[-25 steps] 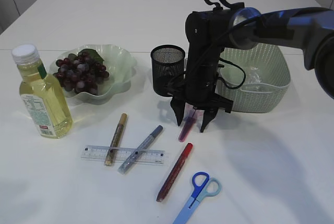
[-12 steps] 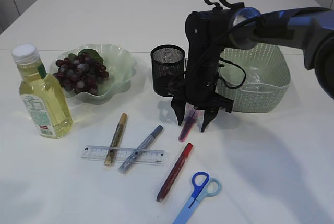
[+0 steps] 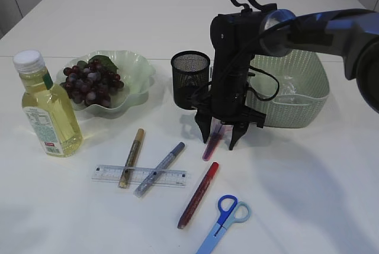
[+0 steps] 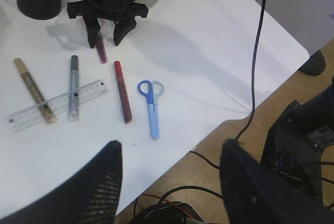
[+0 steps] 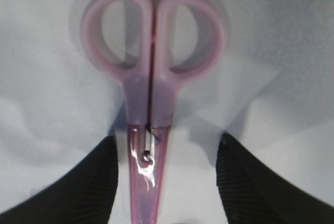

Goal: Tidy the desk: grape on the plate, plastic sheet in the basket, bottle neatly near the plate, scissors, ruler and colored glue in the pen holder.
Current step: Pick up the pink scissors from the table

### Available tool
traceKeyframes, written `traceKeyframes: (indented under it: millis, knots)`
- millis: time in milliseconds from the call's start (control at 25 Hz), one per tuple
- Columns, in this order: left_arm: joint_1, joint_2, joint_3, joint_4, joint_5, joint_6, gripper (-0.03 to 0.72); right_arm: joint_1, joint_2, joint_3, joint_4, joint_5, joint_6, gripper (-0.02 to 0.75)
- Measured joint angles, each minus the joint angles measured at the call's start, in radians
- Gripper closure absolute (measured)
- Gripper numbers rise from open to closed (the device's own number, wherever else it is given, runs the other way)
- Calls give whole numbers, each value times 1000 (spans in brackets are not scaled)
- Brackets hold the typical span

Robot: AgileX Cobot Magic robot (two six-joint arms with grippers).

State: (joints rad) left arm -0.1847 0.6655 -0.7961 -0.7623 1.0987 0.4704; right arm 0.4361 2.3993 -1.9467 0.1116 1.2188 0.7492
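Note:
Pink scissors in a sheath [image 5: 151, 78] lie flat on the table in front of the black mesh pen holder [image 3: 190, 79]. My right gripper [image 3: 219, 142] points straight down over them, open, one finger on each side of the sheathed blades [image 3: 210, 147], not gripping. Blue scissors [image 3: 225, 221], a clear ruler [image 3: 139, 175] and gold [image 3: 131, 156], silver [image 3: 160, 168] and red [image 3: 198, 195] glue pens lie nearer the front. Grapes [image 3: 92, 82] sit on the green plate [image 3: 139, 70], with the bottle [image 3: 47, 109] to its left. My left gripper [image 4: 171, 145] hangs open and empty over the table's front edge.
The green basket [image 3: 296, 88] stands right behind my right arm, with something clear and crinkled inside. The gold and silver pens lie across the ruler. The left wrist view shows the table's corner [image 4: 305, 51] and cables on the floor beyond it.

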Motion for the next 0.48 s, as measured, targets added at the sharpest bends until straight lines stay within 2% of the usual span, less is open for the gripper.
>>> traceKeyframes:
  millis: [480]
  knots:
    - [0,0,0,0,2,0,253,0,5,-4,8,0,0,268]
